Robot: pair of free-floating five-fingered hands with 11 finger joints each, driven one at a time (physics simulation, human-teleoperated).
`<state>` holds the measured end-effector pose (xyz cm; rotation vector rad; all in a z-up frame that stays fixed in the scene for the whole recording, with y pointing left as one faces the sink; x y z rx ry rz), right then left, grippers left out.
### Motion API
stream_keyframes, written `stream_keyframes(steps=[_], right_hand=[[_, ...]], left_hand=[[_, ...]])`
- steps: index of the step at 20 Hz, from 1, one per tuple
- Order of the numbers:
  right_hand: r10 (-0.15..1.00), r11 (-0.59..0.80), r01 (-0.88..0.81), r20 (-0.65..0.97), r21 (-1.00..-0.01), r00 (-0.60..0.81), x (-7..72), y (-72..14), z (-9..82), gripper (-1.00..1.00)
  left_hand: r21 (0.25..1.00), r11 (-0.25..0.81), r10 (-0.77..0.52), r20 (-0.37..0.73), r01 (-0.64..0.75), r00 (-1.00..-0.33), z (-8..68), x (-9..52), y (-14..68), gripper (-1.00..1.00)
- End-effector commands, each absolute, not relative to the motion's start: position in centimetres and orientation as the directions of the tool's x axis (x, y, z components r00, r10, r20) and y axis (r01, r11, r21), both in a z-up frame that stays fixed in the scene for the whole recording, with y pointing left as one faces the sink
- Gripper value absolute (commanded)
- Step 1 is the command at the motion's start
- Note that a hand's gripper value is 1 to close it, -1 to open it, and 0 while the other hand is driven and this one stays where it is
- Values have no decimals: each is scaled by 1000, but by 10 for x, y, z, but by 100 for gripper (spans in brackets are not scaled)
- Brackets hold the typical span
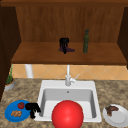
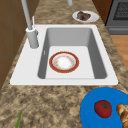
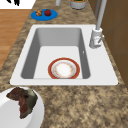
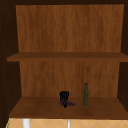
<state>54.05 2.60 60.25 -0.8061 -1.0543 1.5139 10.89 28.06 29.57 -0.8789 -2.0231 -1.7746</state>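
Observation:
My right hand [image 1: 64, 44] is up on the lower cabinet shelf [image 1: 37, 56], fingers pointing down and bunched on a small flat purple thing [image 1: 70, 50] lying on the board. The upper view has that hand [image 4: 64, 97] and the purple thing [image 4: 71, 104] too. A dark green bottle [image 1: 86, 41] stands upright to their right, also seen from above [image 4: 86, 95]. My left hand [image 1: 32, 107] hangs with relaxed fingers at the counter's front edge, beside the blue plate [image 1: 10, 115]. Its fingers [image 3: 13, 1] reach into the right side view's top left corner.
A red-rimmed plate [image 1: 67, 114], white inside [image 2: 64, 62], sits in the white sink [image 1: 45, 85] below the tap [image 1: 68, 76]. The blue plate carries a tomato [image 1: 21, 105] and brown bits [image 1: 16, 113]. A white plate [image 1: 118, 118] with a dark chunk [image 1: 111, 109] lies right.

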Motion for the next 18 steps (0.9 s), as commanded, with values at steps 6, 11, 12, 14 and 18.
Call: stream_keyframes(steps=[6,11,12,14,18], right_hand=[[979,-37,-340,35,-940,-202,548,18,643,-100],[978,-52,-348,22,-936,-207,528,5,678,-100],[978,-54,-348,21,-936,-208,525,3,686,-100],[977,-53,-352,24,-935,-210,518,1,703,-100],[977,-18,-380,64,-925,-202,495,-9,718,-100]], left_hand=[[780,45,242,598,625,-764,296,109,281,0],[780,45,242,598,625,-764,296,109,281,0],[780,45,242,598,625,-764,296,109,281,0],[780,45,242,598,625,-764,296,109,281,0],[780,45,242,598,625,-764,296,109,281,0]])
